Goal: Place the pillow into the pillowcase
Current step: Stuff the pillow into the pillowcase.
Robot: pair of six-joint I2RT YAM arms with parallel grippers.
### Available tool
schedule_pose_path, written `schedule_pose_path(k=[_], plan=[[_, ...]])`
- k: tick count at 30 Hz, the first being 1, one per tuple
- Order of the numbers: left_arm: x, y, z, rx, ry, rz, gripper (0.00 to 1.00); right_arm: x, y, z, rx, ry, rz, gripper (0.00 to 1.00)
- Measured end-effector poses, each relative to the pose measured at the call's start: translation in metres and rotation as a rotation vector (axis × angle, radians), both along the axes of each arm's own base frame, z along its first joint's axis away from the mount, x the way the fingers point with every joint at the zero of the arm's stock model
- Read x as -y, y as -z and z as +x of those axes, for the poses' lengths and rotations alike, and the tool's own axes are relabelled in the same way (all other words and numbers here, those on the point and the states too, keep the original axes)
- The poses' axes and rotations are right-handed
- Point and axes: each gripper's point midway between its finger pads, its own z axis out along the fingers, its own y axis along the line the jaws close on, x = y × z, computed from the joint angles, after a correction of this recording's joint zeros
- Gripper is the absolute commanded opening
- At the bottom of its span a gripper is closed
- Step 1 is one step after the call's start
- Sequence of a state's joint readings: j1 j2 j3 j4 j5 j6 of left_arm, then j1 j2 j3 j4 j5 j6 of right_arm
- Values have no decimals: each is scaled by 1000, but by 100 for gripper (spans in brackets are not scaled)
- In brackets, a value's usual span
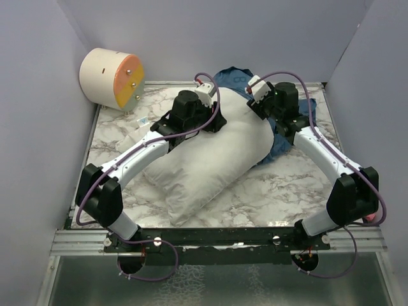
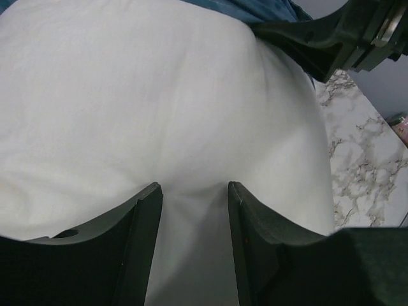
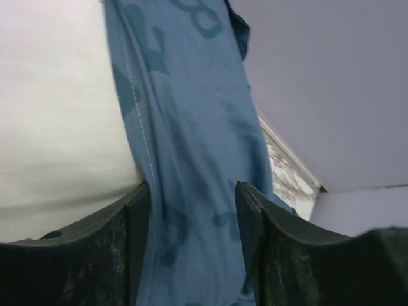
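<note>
white stuffing bulges across most of the marble table (image 1: 299,191): the pillow (image 1: 210,159) lies slantwise, its far end pushed against the blue pillowcase (image 1: 233,78), which is bunched at the back and shows again under the pillow's right side. most of the pillow is outside the case.

the left gripper (image 2: 194,210) sits on top of the pillow, its fingers (image 2: 143,236) partly apart with a ridge of white cloth pinched up between them; it looks like a grip on the pillow. the right gripper (image 3: 191,210) has a fold of blue cloth running between its half-open fingers (image 3: 137,229), right beside the pillow's edge; whether they press it firmly i cannot tell.

the step in hand seems to be feeding the pillow's far end into the mouth of the case. to do it well, the right side should hold only one layer of the hem and lift it up and outward, so the mouth gapes, while the left pushes the pillow forward low and straight. catching both layers would seal the opening. the cream cylinder (image 1: 109,76) at the back left is well apart.
</note>
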State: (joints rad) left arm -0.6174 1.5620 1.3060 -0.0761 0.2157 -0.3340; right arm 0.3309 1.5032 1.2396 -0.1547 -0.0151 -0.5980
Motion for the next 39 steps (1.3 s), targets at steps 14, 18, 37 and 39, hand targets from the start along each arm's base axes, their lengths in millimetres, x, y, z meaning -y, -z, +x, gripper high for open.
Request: schedule_pose_path(k=[14, 18, 37, 39], plan=[[8, 40, 17, -7, 28, -32, 1, -14, 21, 7, -50, -73, -58, 1], [19, 52, 28, -17, 61, -69, 0, -80, -19, -31, -164, -382, 150, 1], [-38, 10, -20, 78, 13, -307, 70, -89, 55, -116, -600, -627, 484, 73], [-48, -9, -39, 113, 20, -312, 70, -83, 38, -138, -555, -708, 494, 82]])
